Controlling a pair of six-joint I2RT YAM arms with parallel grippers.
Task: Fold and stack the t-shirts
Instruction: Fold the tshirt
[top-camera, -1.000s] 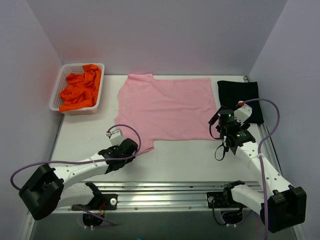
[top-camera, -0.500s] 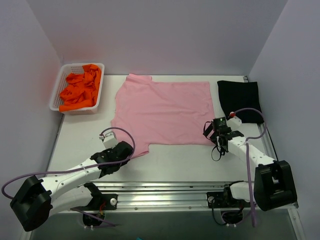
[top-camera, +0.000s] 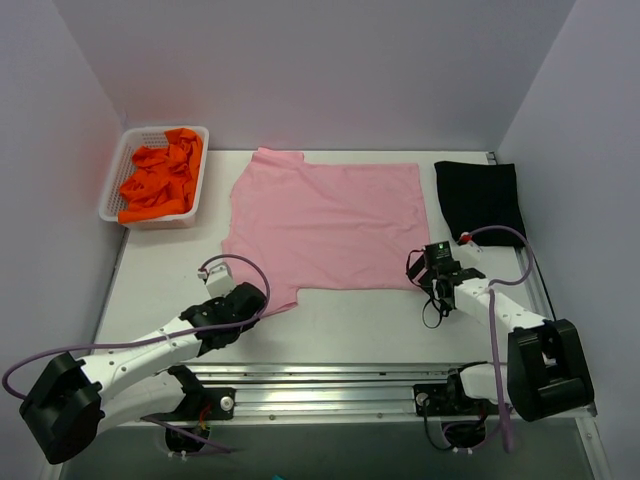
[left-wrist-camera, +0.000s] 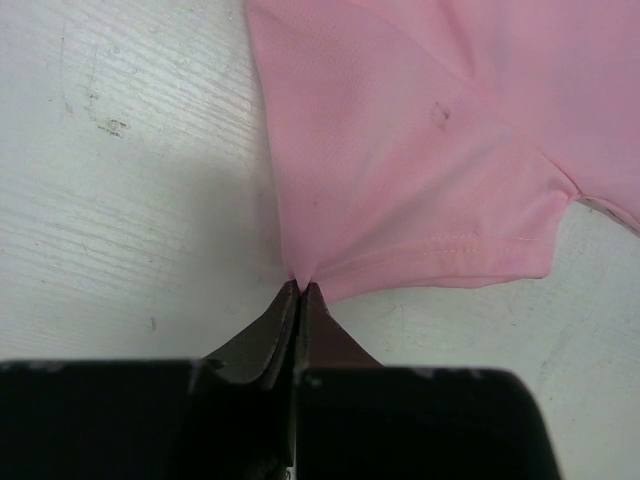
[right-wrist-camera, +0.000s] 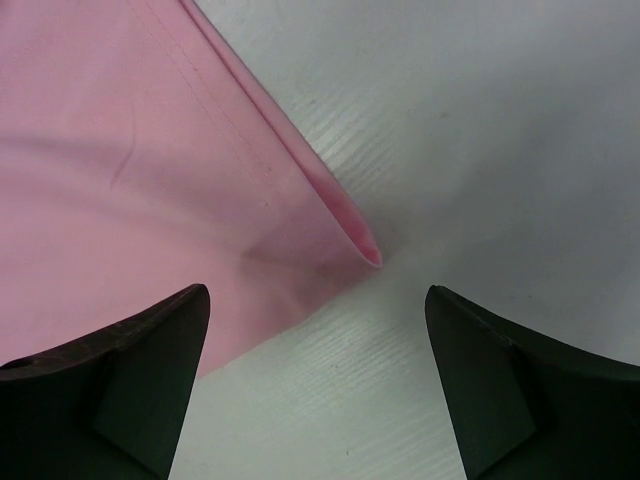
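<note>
The light pink t-shirt (top-camera: 325, 222) lies spread flat on the table, collar to the left. My left gripper (top-camera: 262, 300) is shut on the tip of its near sleeve (left-wrist-camera: 420, 220), pinching the cloth at the hem (left-wrist-camera: 300, 280). My right gripper (top-camera: 420, 272) is open just off the shirt's near right corner (right-wrist-camera: 365, 248), which lies on the table between the two fingers (right-wrist-camera: 130, 350), untouched. A folded black t-shirt (top-camera: 480, 200) lies at the back right. Bright orange t-shirts (top-camera: 160, 180) are heaped in the basket.
A white lattice basket (top-camera: 112, 196) stands at the back left. The table's metal rail (top-camera: 330, 385) runs along the near edge. White walls close in the back and both sides.
Over the last second the left gripper drew the pink shirt toward the near left. The right gripper has come down to the corner and now stands open beside it.
</note>
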